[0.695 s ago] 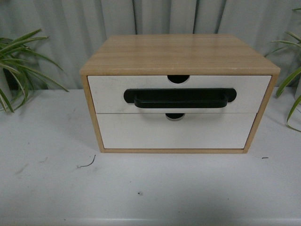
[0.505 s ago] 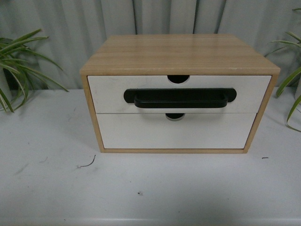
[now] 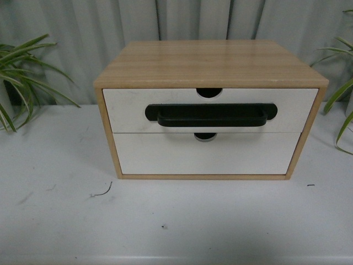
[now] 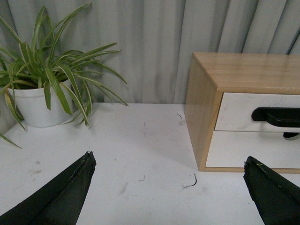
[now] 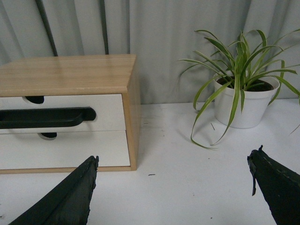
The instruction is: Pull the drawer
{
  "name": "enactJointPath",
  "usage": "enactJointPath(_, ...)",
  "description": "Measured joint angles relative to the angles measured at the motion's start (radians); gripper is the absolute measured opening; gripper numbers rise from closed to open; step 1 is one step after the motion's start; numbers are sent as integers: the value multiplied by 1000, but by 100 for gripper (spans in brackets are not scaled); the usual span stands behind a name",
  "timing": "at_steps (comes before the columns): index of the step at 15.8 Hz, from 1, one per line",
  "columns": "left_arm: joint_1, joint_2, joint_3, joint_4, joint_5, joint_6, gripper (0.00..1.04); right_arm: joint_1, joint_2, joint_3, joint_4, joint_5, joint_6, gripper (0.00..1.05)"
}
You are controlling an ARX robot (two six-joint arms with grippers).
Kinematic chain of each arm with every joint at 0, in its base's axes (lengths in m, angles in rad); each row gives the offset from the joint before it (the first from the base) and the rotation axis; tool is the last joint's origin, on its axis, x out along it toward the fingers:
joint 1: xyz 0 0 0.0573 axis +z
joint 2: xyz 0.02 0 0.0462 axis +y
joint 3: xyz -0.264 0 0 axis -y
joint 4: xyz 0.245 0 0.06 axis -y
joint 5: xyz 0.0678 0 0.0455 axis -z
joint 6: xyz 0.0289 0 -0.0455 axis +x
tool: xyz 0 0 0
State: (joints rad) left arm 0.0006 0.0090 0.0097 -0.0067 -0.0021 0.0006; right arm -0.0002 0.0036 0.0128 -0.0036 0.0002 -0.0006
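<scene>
A wooden cabinet [image 3: 209, 63] stands on the white table. Its upper drawer [image 3: 127, 110] has a white front, a long black bar handle [image 3: 211, 115] and a semicircular notch [image 3: 209, 92] in the top edge; it sits flush and shut. Below it is a plain white drawer [image 3: 165, 157] without a handle. Neither arm shows in the front view. My left gripper [image 4: 168, 161] is open over bare table, left of the cabinet [image 4: 201, 108]. My right gripper [image 5: 173, 161] is open over the table, right of the cabinet [image 5: 133, 117]. The handle [image 5: 47, 117] is partly in the right wrist view.
A potted plant in a white pot [image 4: 35, 105] stands left of the cabinet, another [image 5: 243, 105] to its right. A grey curtain [image 3: 165, 19] hangs behind. A small dark curl of debris [image 3: 103, 191] lies on the table [image 3: 176, 221] in front.
</scene>
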Motion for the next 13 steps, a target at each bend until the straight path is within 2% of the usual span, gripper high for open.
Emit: enactJointPath(13, 0, 0, 0, 0, 0, 0, 98, 0, 3, 1, -11, -1, 12, 98)
